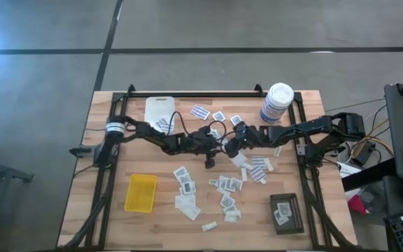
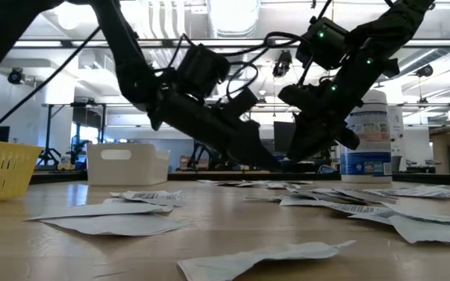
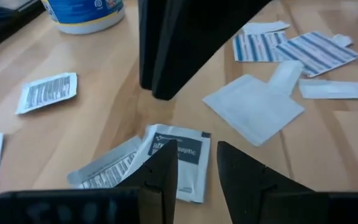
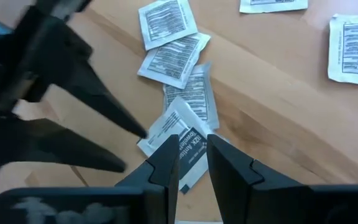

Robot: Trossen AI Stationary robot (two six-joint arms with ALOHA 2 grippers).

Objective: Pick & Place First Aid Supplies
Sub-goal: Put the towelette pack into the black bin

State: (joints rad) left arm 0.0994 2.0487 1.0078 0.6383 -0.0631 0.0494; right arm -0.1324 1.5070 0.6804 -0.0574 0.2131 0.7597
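Both end effectors are met over the middle of the wooden tabletop (image 1: 110, 168), held just above one small overlapping pile of packets (image 1: 238, 158).

The left end effector (image 3: 196, 163) is seen with a narrow gap between its fingers, directly over a white antiseptic packet with a dark centre (image 3: 178, 155); whether that packet is pinched cannot be told. The right end effector (image 4: 193, 152) is likewise narrowly parted, with the same dark-printed packet (image 4: 188, 155) lying between and under its fingertips.

Other first aid supplies are scattered about: blue-and-white striped strips (image 3: 289, 48), a plain white pad (image 3: 253, 107), and barcode-printed packets (image 4: 166, 22). A few packets are already held in the black tray (image 1: 287, 212). The yellow tray (image 1: 140, 192), the white tray (image 1: 158, 109) and the wipes canister (image 1: 277, 102) stand around them.
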